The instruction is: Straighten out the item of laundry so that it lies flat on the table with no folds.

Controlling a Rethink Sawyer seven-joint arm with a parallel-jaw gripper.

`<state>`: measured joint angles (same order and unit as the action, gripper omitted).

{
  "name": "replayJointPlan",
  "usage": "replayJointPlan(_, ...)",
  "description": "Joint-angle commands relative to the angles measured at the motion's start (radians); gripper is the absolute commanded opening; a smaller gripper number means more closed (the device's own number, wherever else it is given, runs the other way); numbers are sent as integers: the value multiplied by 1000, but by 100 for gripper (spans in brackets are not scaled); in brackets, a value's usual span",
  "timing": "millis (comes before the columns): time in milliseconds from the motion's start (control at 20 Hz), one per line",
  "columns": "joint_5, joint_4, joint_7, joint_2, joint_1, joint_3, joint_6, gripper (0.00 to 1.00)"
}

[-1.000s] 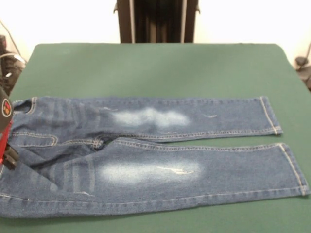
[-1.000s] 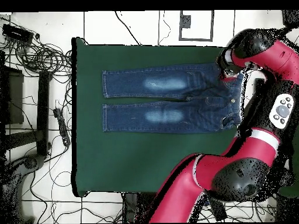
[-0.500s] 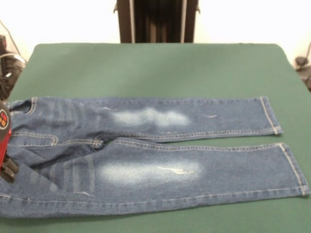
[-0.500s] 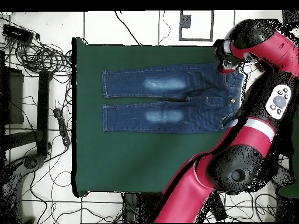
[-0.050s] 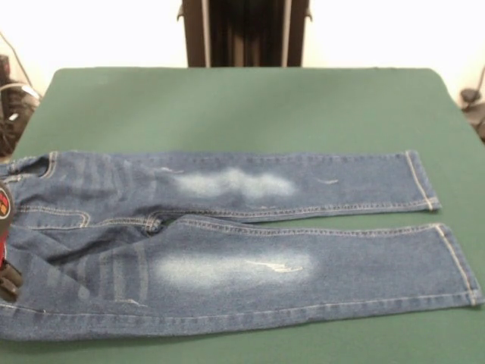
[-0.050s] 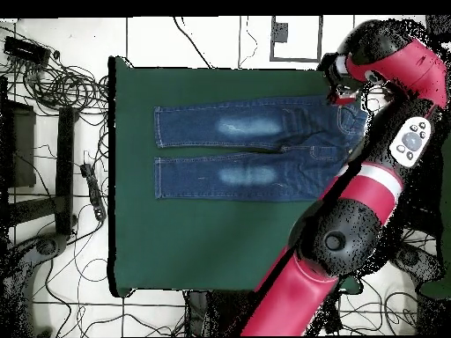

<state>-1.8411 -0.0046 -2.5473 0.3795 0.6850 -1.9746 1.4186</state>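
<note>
Jeans: the item of laundry (image 5: 227,243) lies spread on the table (image 5: 242,106), waist towards one short edge, both legs running lengthwise towards the other, cuffs well short of that far edge.
Lie of the legs: the two legs lie side by side, touching near the crotch and parting slightly towards the cuffs, with a thin wedge of green cloth showing between them.
Surface: each thigh carries a faded whitish patch; the legs look flat, but the waist area shows a diagonal crease and some bunching near the pocket stitching.
Placement on the table: in the overhead view the jeans (image 6: 255,150) sit in the half of the table (image 6: 203,246) farther from my base, leaving a broad bare stretch of green on the near side.
My gripper: my gripper (image 5: 6,258) shows only as a red and black sliver at the waist end, over the table's short edge; I cannot tell how its jaws stand.
My arm: from above, my arm (image 6: 370,176) crosses the waist corner of the jeans and covers part of the waistband.
Around the table: tangled cables (image 6: 62,88) lie on the tiled floor beyond the cuff-end edge, and a dark stand (image 5: 244,32) rises behind the far long edge.
</note>
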Motion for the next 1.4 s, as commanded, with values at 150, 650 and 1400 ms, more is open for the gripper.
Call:
replayJointPlan(150, -133, 21, 566, 104, 32, -185, -244, 0)
replayJointPlan(650, -277, 33, 895, 143, 90, -341, -185, 0)
replayJointPlan(1400, -207, 53, 703, 124, 27, -294, -133, 0)
